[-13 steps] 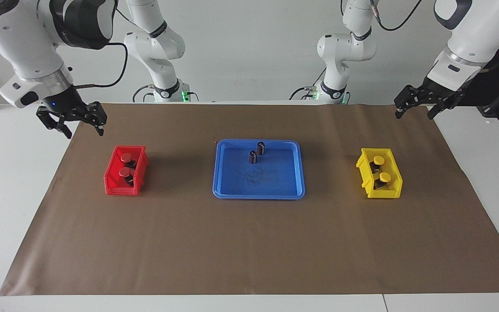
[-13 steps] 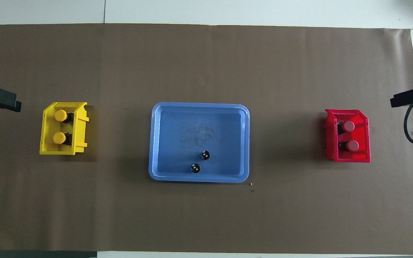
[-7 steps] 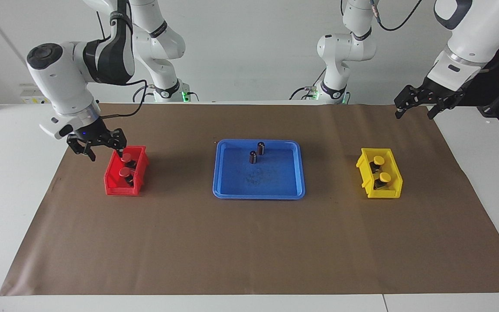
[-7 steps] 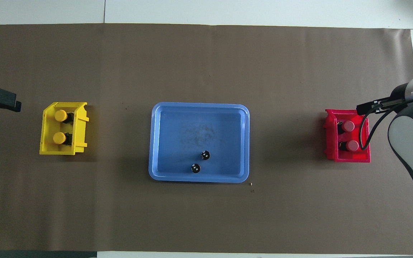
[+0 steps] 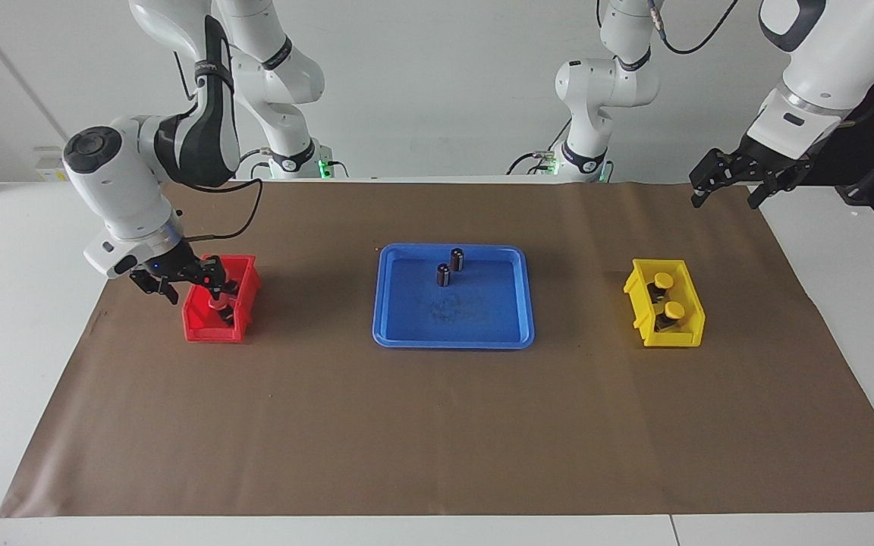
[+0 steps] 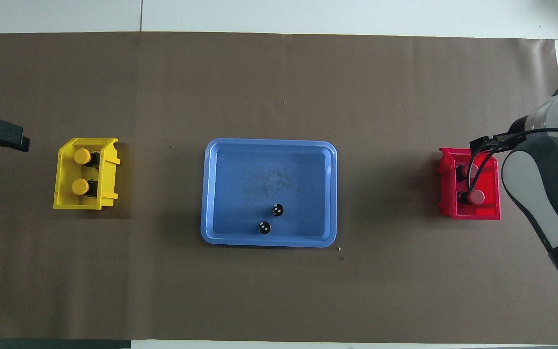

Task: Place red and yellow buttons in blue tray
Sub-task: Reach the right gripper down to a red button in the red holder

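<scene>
Two red buttons (image 6: 476, 196) sit in the small red bin (image 5: 198, 330); in the facing view only one red cap (image 5: 218, 303) shows. My right gripper (image 5: 194, 290) is open and above the bin, not yet inside it. Two yellow buttons (image 5: 674, 309) sit in the small yellow bin (image 5: 691, 340), also seen in the overhead view (image 6: 80, 186). The blue tray (image 5: 452, 337) lies mid-table between the bins. My left gripper (image 5: 725, 199) waits, open and raised, over the mat's edge beside the yellow bin.
Two dark capless cylinders (image 5: 443, 274) stand in the blue tray (image 6: 269, 144) at its side nearer the robots, also seen in the overhead view (image 6: 264, 227). Brown paper (image 5: 437, 432) covers the table. The right arm's body (image 6: 540, 184) hangs over the mat beside the red bin (image 6: 489, 213).
My right gripper has come down over the red bin but is not yet inside it. The left arm has not moved.
</scene>
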`<state>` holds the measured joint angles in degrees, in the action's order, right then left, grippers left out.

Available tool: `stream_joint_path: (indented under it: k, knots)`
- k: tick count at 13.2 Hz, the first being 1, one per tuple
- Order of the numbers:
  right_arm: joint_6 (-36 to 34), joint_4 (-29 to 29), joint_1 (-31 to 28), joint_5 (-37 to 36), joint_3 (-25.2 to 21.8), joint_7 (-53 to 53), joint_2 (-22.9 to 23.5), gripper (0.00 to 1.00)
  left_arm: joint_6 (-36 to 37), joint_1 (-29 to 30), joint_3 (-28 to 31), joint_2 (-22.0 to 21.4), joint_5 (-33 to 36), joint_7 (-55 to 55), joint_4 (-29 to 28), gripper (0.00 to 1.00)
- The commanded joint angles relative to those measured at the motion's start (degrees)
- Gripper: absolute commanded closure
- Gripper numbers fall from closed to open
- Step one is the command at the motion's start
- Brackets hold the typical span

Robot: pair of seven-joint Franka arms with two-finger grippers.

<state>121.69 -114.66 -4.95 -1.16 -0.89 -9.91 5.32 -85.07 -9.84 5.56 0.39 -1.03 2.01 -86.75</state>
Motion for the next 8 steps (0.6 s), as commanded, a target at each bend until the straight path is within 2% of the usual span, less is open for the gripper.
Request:
stream_joint_path:
  k: [1, 3, 8]
  knots:
    - [3.2, -3.0, -1.2, 0.4, 0.4, 2.0, 0.0, 0.26, 0.6, -0.7, 0.8, -1.1, -0.6, 0.3, -1.1, 0.00]
    - [3.5, -3.6, -1.3, 2.6, 0.3, 2.4, 0.2, 0.26, 0.6, -0.6, 0.8, -1.2, -0.6, 0.4, -1.5, 0.00]
    - [4.8, -4.5, -1.0, 2.7, 0.4, 2.4, 0.9, 0.26, 0.0, -0.6, 0.9, -1.5, -0.6, 0.3, -2.1, 0.00]
